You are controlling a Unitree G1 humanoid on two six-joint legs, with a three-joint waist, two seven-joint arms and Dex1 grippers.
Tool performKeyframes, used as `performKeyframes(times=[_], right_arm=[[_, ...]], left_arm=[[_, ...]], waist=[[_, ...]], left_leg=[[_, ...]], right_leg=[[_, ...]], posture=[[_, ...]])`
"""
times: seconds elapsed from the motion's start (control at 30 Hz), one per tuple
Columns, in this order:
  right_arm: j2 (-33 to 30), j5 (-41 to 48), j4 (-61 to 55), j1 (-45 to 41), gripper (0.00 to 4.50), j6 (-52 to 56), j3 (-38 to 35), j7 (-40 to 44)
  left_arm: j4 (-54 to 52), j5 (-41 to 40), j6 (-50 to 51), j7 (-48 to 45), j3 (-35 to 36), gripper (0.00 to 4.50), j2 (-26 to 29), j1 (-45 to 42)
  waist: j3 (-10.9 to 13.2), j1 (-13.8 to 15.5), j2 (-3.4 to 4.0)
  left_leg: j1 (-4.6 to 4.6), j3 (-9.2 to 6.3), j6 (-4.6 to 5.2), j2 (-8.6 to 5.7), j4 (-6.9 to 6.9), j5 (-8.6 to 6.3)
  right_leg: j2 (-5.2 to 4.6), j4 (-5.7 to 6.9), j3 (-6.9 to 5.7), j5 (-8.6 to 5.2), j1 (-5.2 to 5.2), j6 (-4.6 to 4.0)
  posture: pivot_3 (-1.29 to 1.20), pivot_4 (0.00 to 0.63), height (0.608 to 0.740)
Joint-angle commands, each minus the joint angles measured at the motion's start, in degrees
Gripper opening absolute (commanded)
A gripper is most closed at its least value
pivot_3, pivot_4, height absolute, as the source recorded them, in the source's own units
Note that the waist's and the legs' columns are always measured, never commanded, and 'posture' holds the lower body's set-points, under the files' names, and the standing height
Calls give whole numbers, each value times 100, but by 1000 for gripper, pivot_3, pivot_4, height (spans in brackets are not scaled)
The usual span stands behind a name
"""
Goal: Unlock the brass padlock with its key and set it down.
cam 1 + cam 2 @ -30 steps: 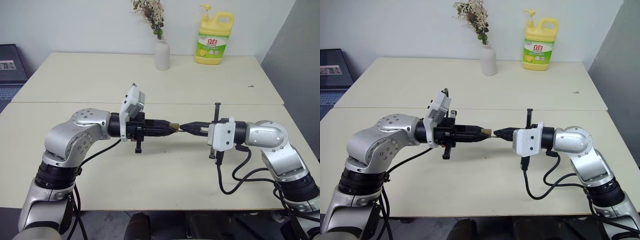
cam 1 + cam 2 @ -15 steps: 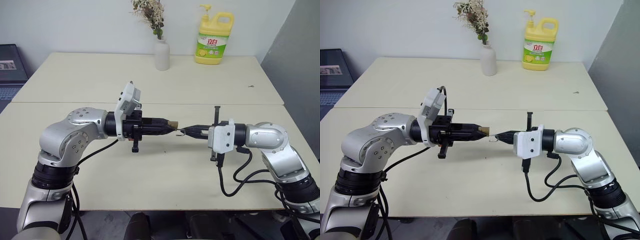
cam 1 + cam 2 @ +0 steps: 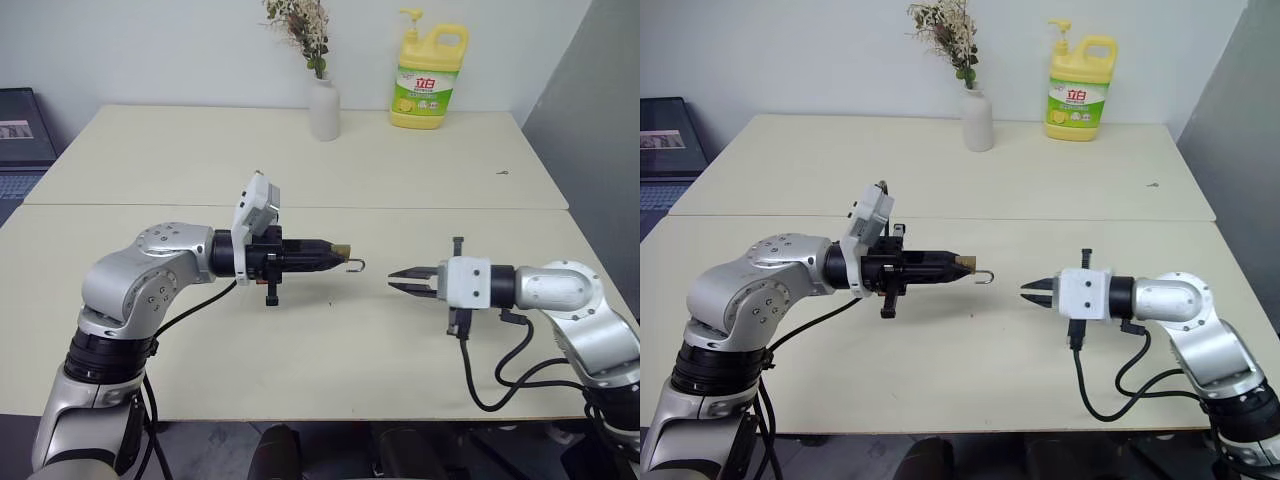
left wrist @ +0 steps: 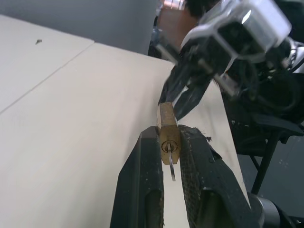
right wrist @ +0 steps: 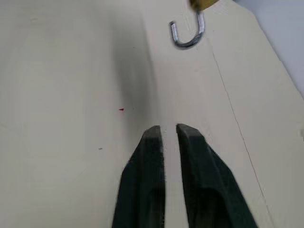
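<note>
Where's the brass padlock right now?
The brass padlock sits clamped in the left tool, held above the table, its shackle swung open toward the right tool.

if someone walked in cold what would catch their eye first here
Two robot arms face each other above the cream table: the left gripper is shut on the brass padlock, its silvery shackle hooked open toward the right gripper, whose fingers are slightly parted and empty. The key sits in the padlock's keyhole. At the table's far edge stand a yellow soap bottle and a white vase.

Brass padlock in left gripper
</note>
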Motion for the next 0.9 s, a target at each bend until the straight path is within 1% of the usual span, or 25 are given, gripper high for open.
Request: performKeyframes(times=[0.03,0.17,0.23,0.27,0.33,0.43,0.9], right_arm=[[-116,509,-587,46,1969,591,-363,-89],[-242,910,-1035,191,3409,1166,-469,-97],[-250,973,-1140,165,4104,1316,-441,-146],[-271,860,-1158,147,4484,1324,-379,-202],[-373,717,-1199,177,4500,1319,-246,-170],[-381,819,-1305,234,4500,1476,-135,-183],[-386,462,-1141,44,4500,1553,444,-156]], left_arm=[[-16,103,-108,109,28,164,-69,31],[15,248,-147,193,-58,164,-179,168],[48,366,-171,253,-111,164,-199,215],[57,433,-144,351,-133,164,-225,264],[74,592,-118,539,-197,164,-269,355],[94,683,38,766,-260,164,-337,499],[618,1001,281,1165,-476,164,-583,938]], waist=[[0,2,0],[0,6,0],[0,5,0],[0,4,0],[0,3,0],[0,2,-1],[0,1,-1]], left_leg=[[1,-1,0,0,0,0],[-2,-1,0,-1,0,0],[-3,-1,0,-1,0,0],[-3,0,0,-1,0,0],[-1,-1,0,-1,0,0],[-2,-2,0,-1,0,0],[-1,-2,1,-1,-1,0]], right_leg=[[0,1,-1,0,1,0],[0,-3,-1,0,1,1],[0,-4,0,-1,1,1],[0,-4,0,0,1,1],[0,-4,-1,-1,1,1],[0,-4,-1,-1,1,1],[0,-6,-2,-1,1,1]], posture=[[0,150,740],[0,150,740],[0,150,740],[0,150,740],[0,150,740],[0,150,740],[0,150,740]])
